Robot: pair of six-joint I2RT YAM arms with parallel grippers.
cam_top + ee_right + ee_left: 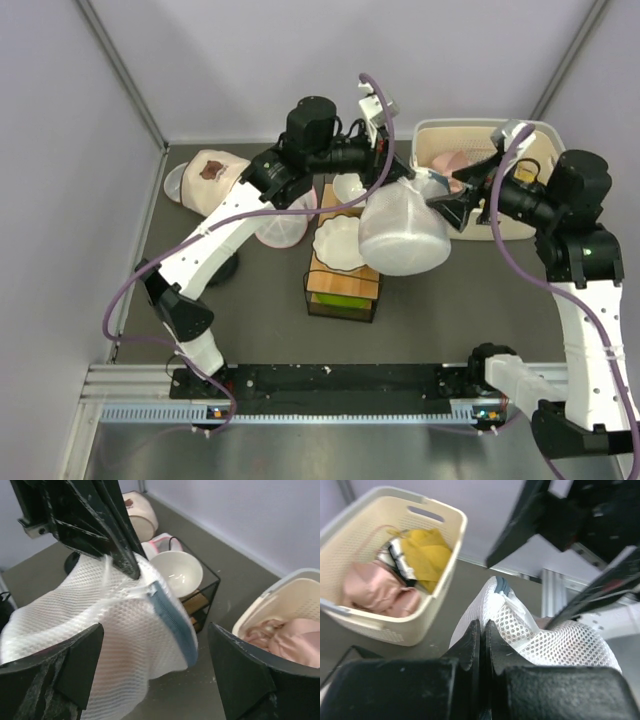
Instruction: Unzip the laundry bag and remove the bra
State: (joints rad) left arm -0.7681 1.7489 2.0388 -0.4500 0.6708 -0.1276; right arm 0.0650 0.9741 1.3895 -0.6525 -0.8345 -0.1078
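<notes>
The laundry bag [402, 235] is a white mesh drum hanging in the air over the right end of the bowl rack. My left gripper [412, 178] is shut on the bag's top edge; in the left wrist view [482, 630] its jaws pinch the mesh [545, 640] beside the grey-blue zipper end [501, 586]. My right gripper [452, 205] is open at the bag's right side. In the right wrist view [155, 680] its fingers [75, 665] stand wide either side of the bag [100, 625] and its zipper [172, 620], not touching. The bra is hidden.
A cream basket [430, 135] at the back right holds pink [375, 590] and yellow [427, 555] garments. A black wire rack [343, 295] with white bowls [338, 243] stands under the bag. A beige mesh bag [215, 170] and pink-trimmed bag [283, 228] lie left.
</notes>
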